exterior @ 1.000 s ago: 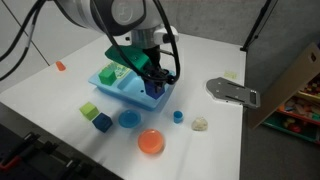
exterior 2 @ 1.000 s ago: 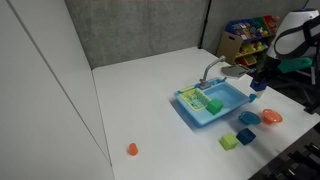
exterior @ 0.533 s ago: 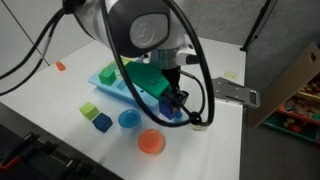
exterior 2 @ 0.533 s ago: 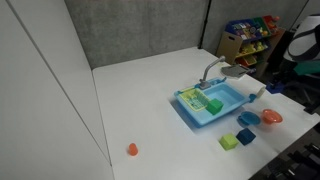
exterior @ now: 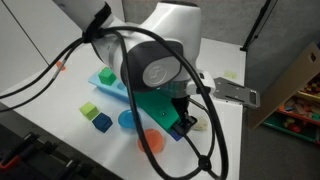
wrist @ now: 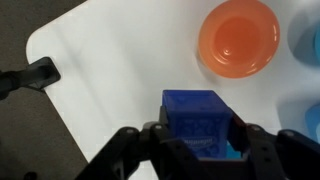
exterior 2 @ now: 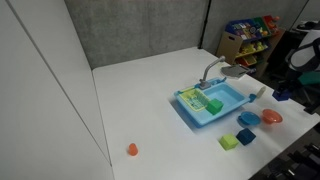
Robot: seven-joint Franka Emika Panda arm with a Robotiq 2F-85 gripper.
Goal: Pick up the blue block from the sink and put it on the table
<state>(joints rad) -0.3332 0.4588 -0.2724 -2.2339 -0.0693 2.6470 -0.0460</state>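
Note:
My gripper (wrist: 200, 145) is shut on the blue block (wrist: 203, 115), a dark royal-blue cube, and holds it above the white table (wrist: 110, 60). In an exterior view the held block (exterior: 183, 128) hangs beside the orange bowl, away from the sink (exterior: 108, 84). In the exterior view with the shelves, the gripper (exterior 2: 286, 92) with the block (exterior 2: 279, 95) is past the right end of the light blue sink (exterior 2: 225, 108) with its grey faucet (exterior 2: 212, 72). Green pieces lie in the sink.
An orange bowl (wrist: 238, 37) (exterior: 150, 141) and a round blue bowl (exterior: 127, 119) lie near the gripper. A green cube (exterior: 89, 110), a dark navy cube (exterior: 101, 122), an orange cone (exterior 2: 132, 149) and a grey flat object (exterior: 235, 93) are on the table. The table edge is close in the wrist view.
The gripper has carried the blue block out of the sink and away from it, to a spot over the table beside the orange bowl.

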